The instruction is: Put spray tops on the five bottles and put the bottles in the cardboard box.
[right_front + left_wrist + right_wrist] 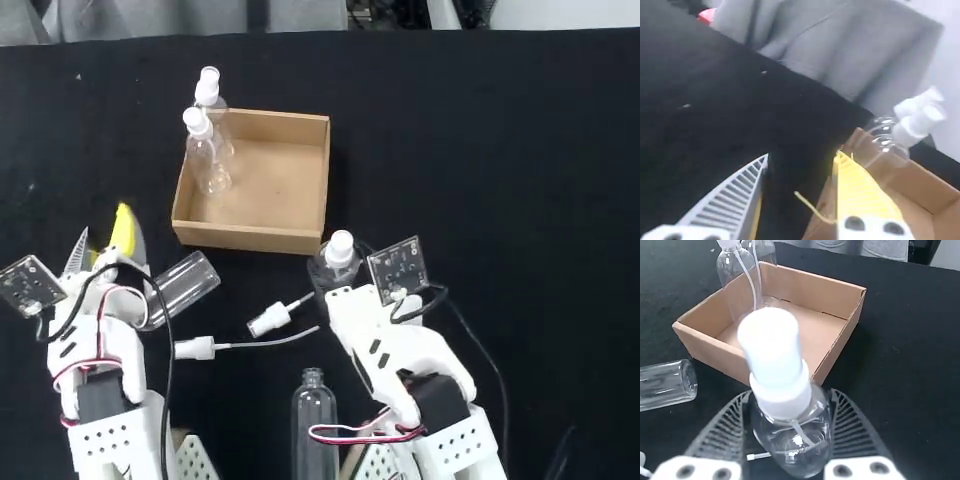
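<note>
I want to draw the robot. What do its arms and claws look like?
Both arms are white plastic with black motor blocks, red, white and black cables, and a square board at the wrist. The left gripper has one yellow and one grey ribbed finger; the right gripper's are dark ribbed.

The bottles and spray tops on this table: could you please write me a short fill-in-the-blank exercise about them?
1. The right gripper is shut on a ____ that carries a white spray top.
2. The number of loose spray tops lying on the table is ____.
3. The left gripper is ____ and holds nothing.
Missing words: bottle; two; open.
</note>
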Robot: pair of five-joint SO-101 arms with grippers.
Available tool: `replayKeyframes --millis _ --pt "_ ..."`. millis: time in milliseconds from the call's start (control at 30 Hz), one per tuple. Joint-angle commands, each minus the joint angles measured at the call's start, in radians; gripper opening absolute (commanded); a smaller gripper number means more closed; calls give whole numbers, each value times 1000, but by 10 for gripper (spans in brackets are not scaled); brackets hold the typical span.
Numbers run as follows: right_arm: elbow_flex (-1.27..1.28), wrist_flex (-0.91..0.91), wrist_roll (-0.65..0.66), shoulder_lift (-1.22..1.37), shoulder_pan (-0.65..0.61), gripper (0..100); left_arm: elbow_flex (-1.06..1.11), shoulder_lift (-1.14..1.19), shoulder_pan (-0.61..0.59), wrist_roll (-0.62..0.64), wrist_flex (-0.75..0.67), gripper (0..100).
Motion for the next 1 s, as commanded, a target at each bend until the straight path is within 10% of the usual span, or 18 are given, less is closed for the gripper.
replayKeyframes --millis 0,967 --pt "-12 -6 -8 -99 28 28 25 -11 -47 -6 49 191" --pt "-8 -11 0 -99 29 28 25 -11 -73 -84 110 65"
